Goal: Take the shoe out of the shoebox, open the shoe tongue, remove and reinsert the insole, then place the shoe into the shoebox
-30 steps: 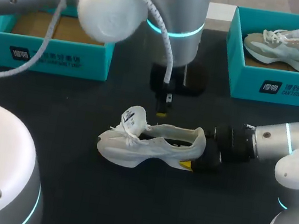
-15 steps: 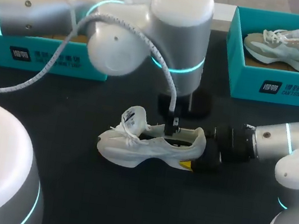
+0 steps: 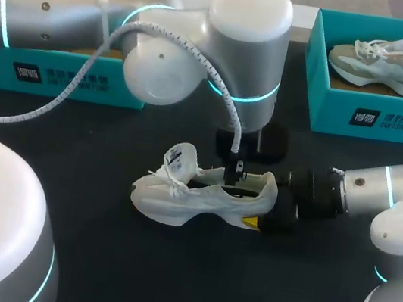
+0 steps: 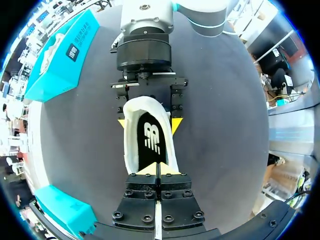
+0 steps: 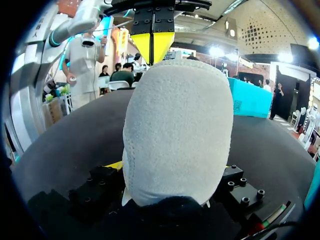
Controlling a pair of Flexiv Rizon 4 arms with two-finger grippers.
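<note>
White mesh shoe [image 3: 194, 194] out of its box, upright on the black tabletop [image 3: 167, 268]; insole step looks to be in hand.

Black foam insole [image 4: 150, 142] lies inside the shoe's opening. Left end effector [image 4: 157, 170] is lowered into that opening, tips clenched together at the insole's end away from the heel; I cannot tell whether any insole is pinched between them. Right end effector [image 4: 149, 125] grasps the heel, one yellow tip on either side. Teal cardboard shoebox [image 3: 60, 75] stands at rear left, well apart. Risks, as I judge them: a lift on a thin pinch would slip off the insole; a snagged insole could drag the shoe up and twist the heel loose.
</note>
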